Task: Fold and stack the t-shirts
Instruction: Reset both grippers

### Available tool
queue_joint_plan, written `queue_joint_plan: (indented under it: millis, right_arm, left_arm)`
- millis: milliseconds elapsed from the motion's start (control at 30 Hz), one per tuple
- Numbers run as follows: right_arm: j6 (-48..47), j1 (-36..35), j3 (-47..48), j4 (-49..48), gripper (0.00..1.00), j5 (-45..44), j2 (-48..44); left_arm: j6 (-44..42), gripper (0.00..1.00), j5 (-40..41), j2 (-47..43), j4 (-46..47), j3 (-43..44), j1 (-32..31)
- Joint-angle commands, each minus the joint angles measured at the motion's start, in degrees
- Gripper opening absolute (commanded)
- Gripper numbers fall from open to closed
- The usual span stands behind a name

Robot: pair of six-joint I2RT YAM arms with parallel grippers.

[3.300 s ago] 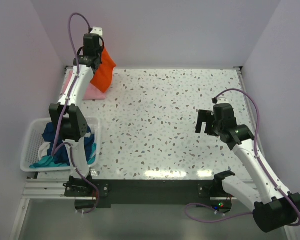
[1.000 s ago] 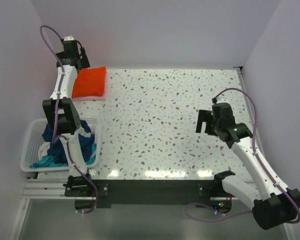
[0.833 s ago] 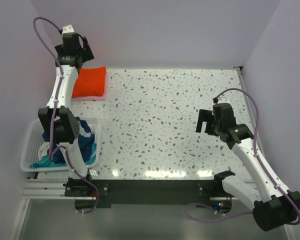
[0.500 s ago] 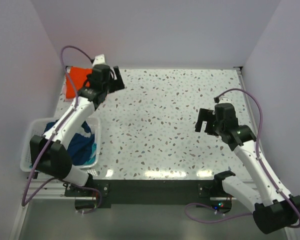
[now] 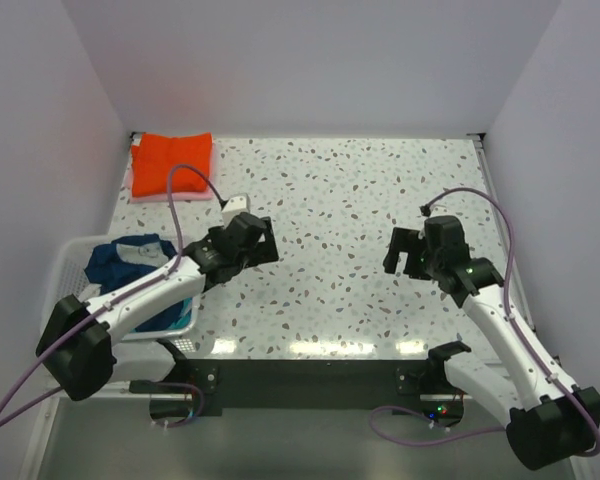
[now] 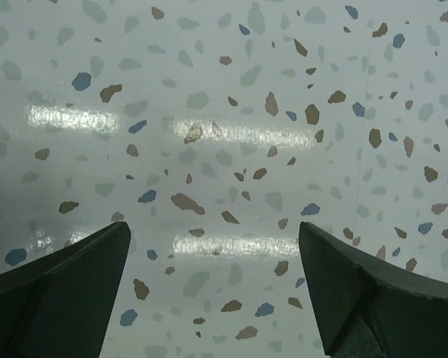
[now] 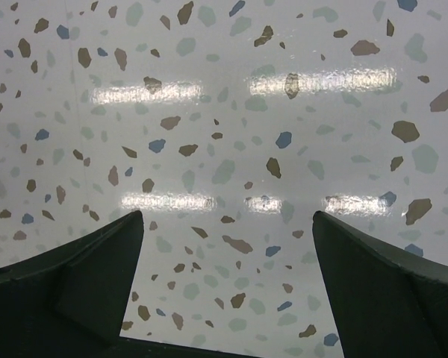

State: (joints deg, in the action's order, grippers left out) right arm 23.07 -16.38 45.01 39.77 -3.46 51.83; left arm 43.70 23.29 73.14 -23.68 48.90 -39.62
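The left gripper (image 5: pixel 258 240) is hovering over the speckled tabletop (image 5: pixel 340 190), a little left of the middle, with its jaws standing wide apart and gripping nothing. In the left wrist view its two dark fingers (image 6: pixel 67 283) are framing only bare terrazzo and streaks of reflected light. The left arm is reaching out low from the near left corner and crossing over the white slatted basket (image 5: pixel 64 268).

The right gripper (image 5: pixel 400 250) is hanging over the right half of the table, equally wide open and empty. Its fingers (image 7: pixel 381 283) are also showing nothing but speckled surface between them. The two grippers are facing each other, well apart.

The orange-red t-shirt (image 5: pixel 172 163) is lying folded in the far left corner of the table. It is resting on the pale pink t-shirt (image 5: pixel 165 197), whose edge is showing along its near side. A crumpled dark blue t-shirt (image 5: pixel 130 260) is sitting in the basket off the table's left edge, partly hidden by the left arm.
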Motion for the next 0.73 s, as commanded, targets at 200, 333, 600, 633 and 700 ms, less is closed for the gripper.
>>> queue_joint_plan:
  millis: [200,333,600,633,700]
  right_arm:
    - [2.7,0.1,-6.1,-10.5,0.99,2.6,-2.1]
    - [3.8,0.0,-7.1,-12.3,0.99,2.9,-1.6]
    - [4.9,0.1,-9.5,-14.2,0.99,1.4,-4.1]
    - [5.0,0.0,-9.5,-14.3,0.99,1.7,-4.5]
    - [4.5,0.0,-9.6,-14.2,0.99,2.3,-5.7]
  left_arm:
    - [8.2,1.0,4.9,-10.0,-2.0,-5.7,-5.6]
    - [9.4,1.0,5.0,-12.0,-1.5,-8.6,-5.7]
    - [9.6,1.0,6.2,-14.7,-1.4,-9.4,-6.0]
    - [10.0,1.0,6.3,-15.0,-1.7,-9.4,-6.1]
    - [10.1,1.0,6.5,-15.1,-2.2,-9.4,-6.1]
